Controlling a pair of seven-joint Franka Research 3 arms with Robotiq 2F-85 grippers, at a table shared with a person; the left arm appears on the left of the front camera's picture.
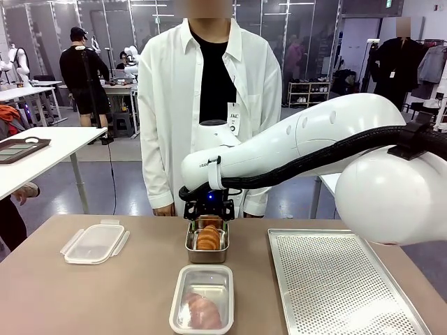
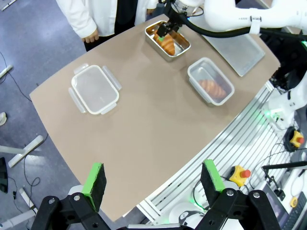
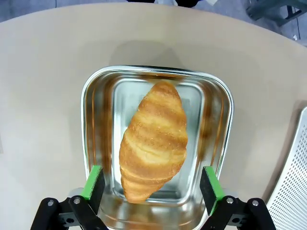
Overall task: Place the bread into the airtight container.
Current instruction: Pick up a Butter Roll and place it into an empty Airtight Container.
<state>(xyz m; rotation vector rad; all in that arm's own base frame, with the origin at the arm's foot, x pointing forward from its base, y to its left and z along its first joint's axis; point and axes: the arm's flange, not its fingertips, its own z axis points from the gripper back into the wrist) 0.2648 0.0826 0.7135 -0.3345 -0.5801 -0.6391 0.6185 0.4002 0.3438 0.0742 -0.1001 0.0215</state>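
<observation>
Right gripper: I see the black right gripper point(image 3: 152, 184) with its green pads spread wide, hanging over the near end of the golden-brown croissant point(image 3: 154, 141); the pads flank it without touching, as far as I can judge from the wrist view.
Bread: the croissant lies lengthwise inside the shiny rectangular steel tray point(image 3: 96, 86), at the far middle of the tan table point(image 1: 105, 293), in front of the person in a white shirt point(image 1: 167, 105).
Container: the clear airtight plastic container point(image 1: 202, 299) sits just nearer me than the steel tray; something pale pink-orange is inside it, possibly another piece of bread, though the plastic blurs it.
Lid: a clear plastic lid with side clips point(image 1: 95, 241) rests on the table well to my left.
Baking sheet: a perforated metal sheet point(image 1: 335, 279) lies to my right.
Left gripper: the left gripper point(image 2: 152, 179) hovers high above the table edge, fingers apart and holding nothing.
</observation>
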